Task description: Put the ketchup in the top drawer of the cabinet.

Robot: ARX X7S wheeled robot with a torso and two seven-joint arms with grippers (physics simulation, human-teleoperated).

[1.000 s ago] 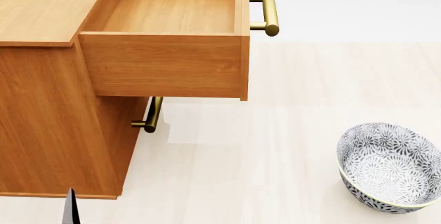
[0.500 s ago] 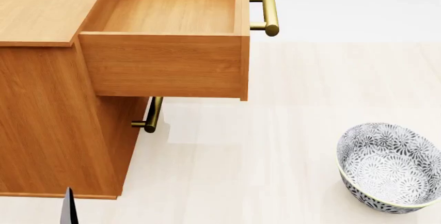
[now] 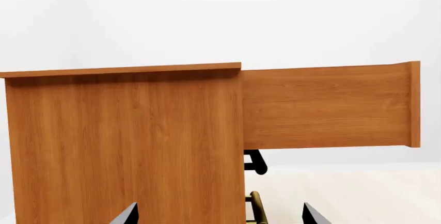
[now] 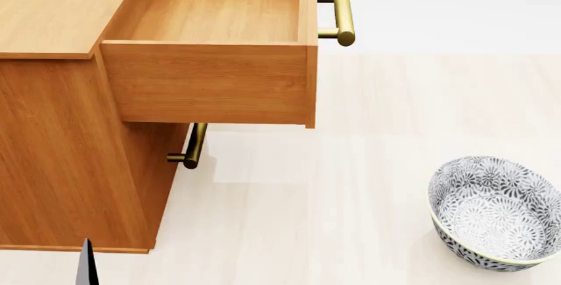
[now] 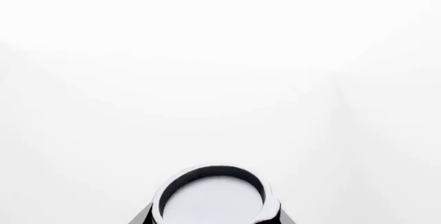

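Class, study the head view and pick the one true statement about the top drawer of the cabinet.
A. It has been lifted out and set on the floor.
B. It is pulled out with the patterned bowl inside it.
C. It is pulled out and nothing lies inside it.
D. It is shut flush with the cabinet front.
C: the top drawer juts out from the cabinet, its bare wood bottom showing, while the bowl sits on the floor.

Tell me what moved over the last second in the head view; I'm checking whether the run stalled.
Almost nothing: the dark gripper tip at the bottom edge sits slightly left of where it was a second ago. The top drawer stays pulled out and empty, the cabinet and bowl unmoved.
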